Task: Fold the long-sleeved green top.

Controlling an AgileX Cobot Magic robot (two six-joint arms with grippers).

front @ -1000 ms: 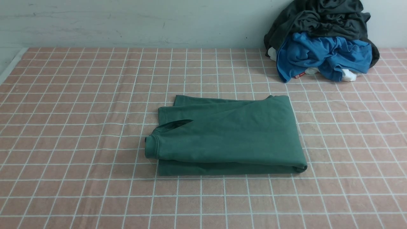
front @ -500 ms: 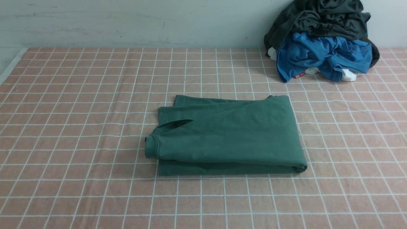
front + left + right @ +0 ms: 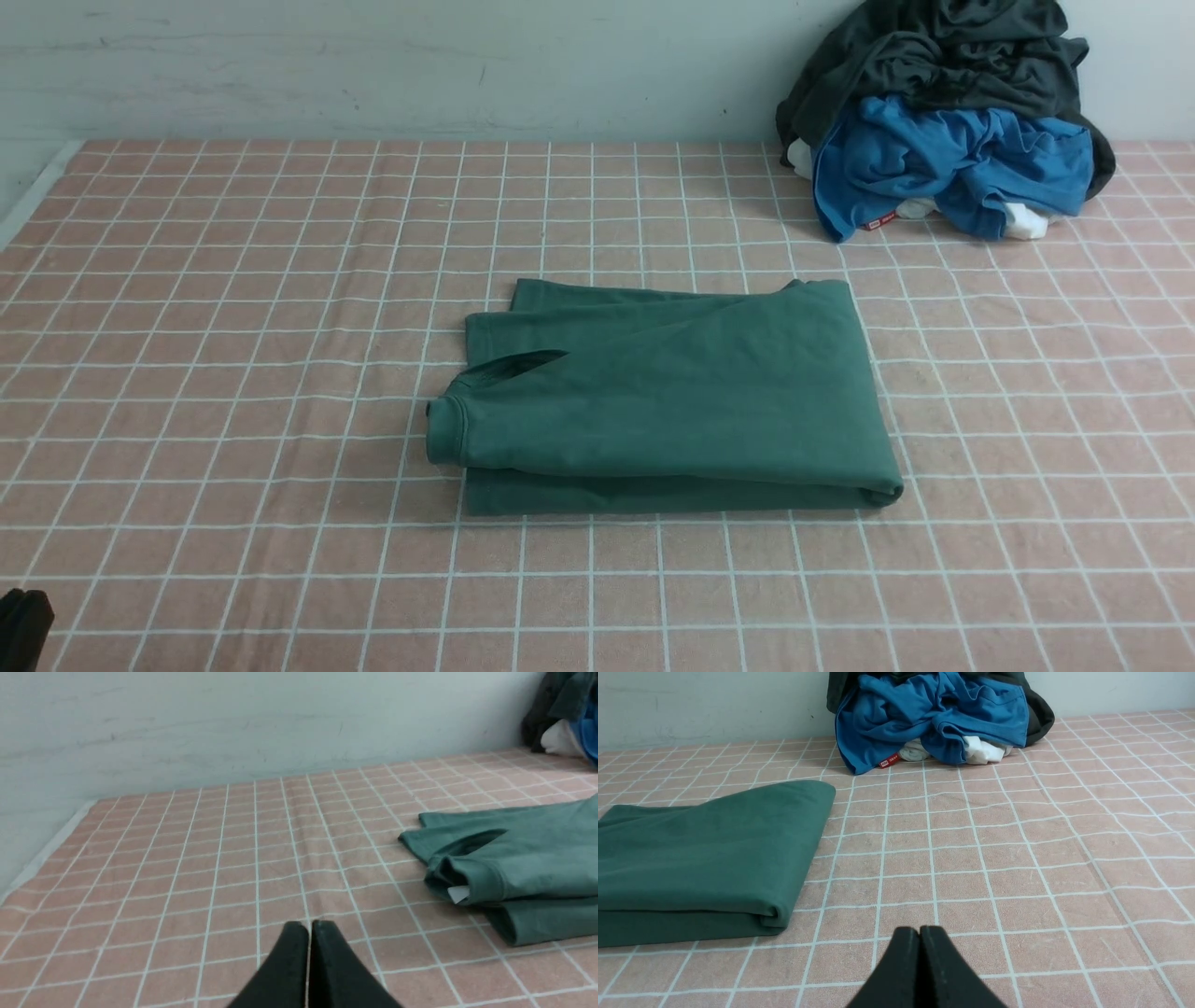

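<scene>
**Top folded, both arms clear**

Only one thing differs from a moment ago: a black piece of my left arm has come into the front view at the near left corner of the worktop. Nothing else has shifted.

The green long-sleeved top lies as a flat layered rectangle near the middle of the worktop, collar end toward the left edge, folded edge toward the right, nearer the front edge than the back wall. It sits squared and stacked, so I judge the folding finished or nearly so.

My left gripper has its jaws pressed together on nothing, moving over bare cloth, apart from the collar. My right gripper is likewise closed and empty, off the folded edge. I read the right as parked and the left as still moving, both clear, so the bundle stays undisturbed.

The other laundry is heaped against the wall at the far right corner, well apart from the top, presumably kept out of the working area.

Count: one green top; one blue garment; one dark grey garment over it; white fabric peeking out beneath, number unclear; two grippers.
</scene>
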